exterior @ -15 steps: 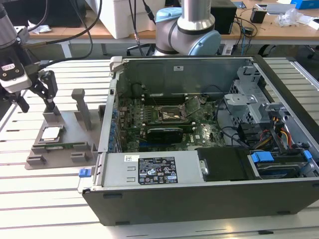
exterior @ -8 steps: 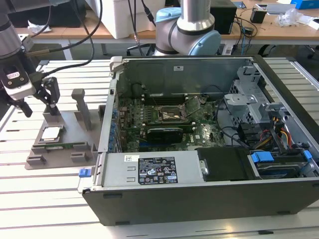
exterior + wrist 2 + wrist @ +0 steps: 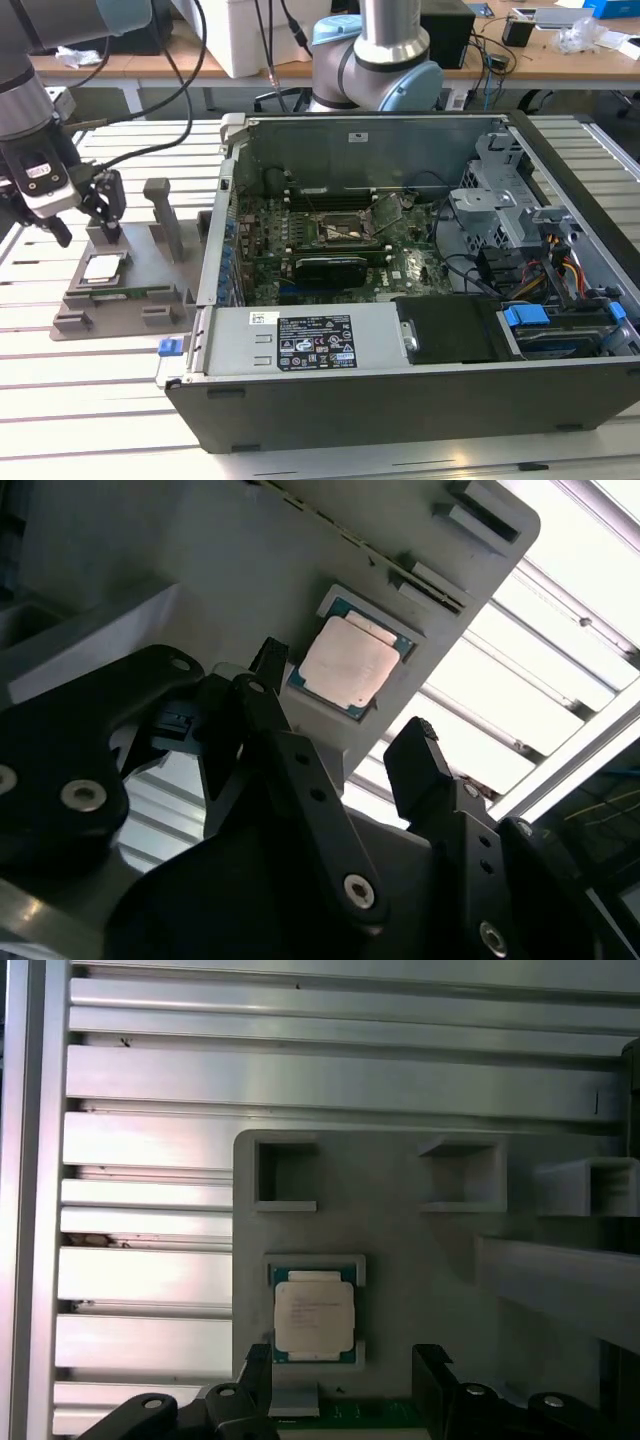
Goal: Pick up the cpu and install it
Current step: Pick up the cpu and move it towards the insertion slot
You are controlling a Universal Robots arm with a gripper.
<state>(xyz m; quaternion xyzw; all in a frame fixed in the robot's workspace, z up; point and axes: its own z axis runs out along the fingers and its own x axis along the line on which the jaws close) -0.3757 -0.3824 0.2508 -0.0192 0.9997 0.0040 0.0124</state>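
Note:
The cpu (image 3: 103,267) is a small silver square with a thin green rim, lying flat in a recess of the grey fixture plate (image 3: 75,318) at the exterior view's left. My gripper (image 3: 107,232) hangs just above it and a little behind, open and holding nothing. In the second wrist view the cpu (image 3: 347,665) lies beyond the two black fingertips (image 3: 272,665) of the gripper (image 3: 345,715). The first wrist view shows the cpu (image 3: 314,1310) in its pocket, just ahead of the gripper (image 3: 343,1365). The motherboard socket (image 3: 345,228) sits inside the open computer case (image 3: 400,400).
Upright posts (image 3: 165,215) stand on the fixture plate next to the gripper. A silver box with a white label (image 3: 310,345) lies along the case's front. A second arm's base (image 3: 375,60) stands behind the case. Cables hang from my arm at the upper left. The table is slatted aluminium (image 3: 90,400).

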